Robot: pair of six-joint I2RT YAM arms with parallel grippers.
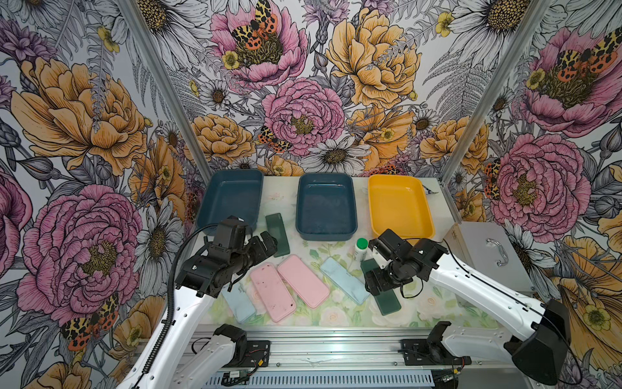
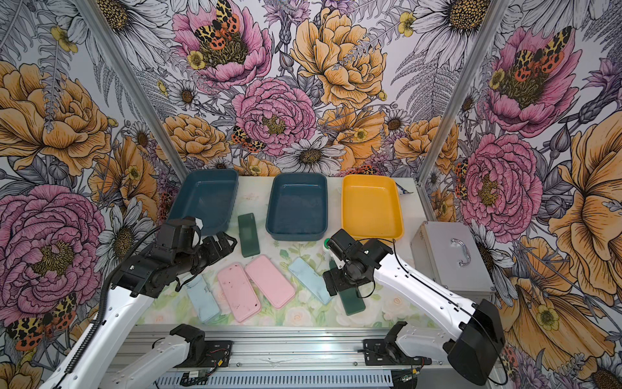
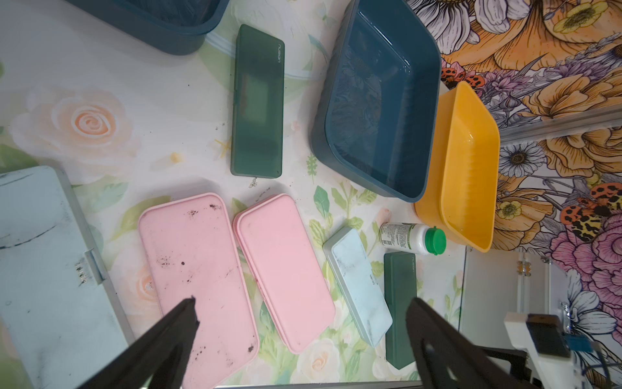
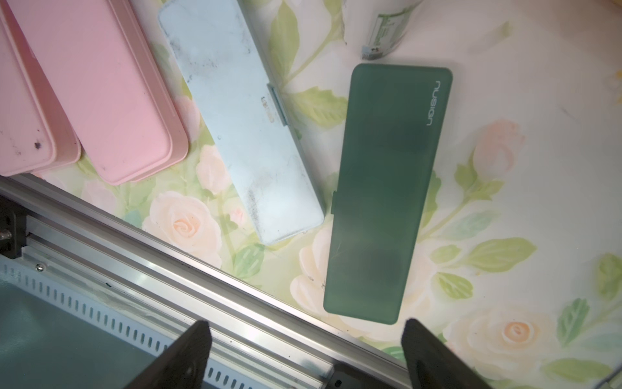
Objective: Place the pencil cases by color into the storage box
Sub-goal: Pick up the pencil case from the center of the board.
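Six pencil cases lie on the floral table. One dark green case (image 1: 277,234) lies between the two dark blue storage boxes (image 1: 230,198) (image 1: 324,205). Two pink cases (image 1: 272,291) (image 1: 303,281) lie side by side at the middle, with a light blue case (image 1: 239,303) to their left and another (image 1: 345,279) to their right. My right gripper (image 1: 380,283) (image 4: 305,323) hovers open over the second dark green case (image 4: 383,188). My left gripper (image 1: 266,244) (image 3: 302,303) hangs open and empty above the pink cases. A yellow storage box (image 1: 399,205) stands at the back right.
A white bottle with a green cap (image 1: 360,247) stands next to the right gripper. A silver metal case with a handle (image 1: 488,256) sits at the table's right edge. An aluminium rail (image 1: 319,350) runs along the front edge.
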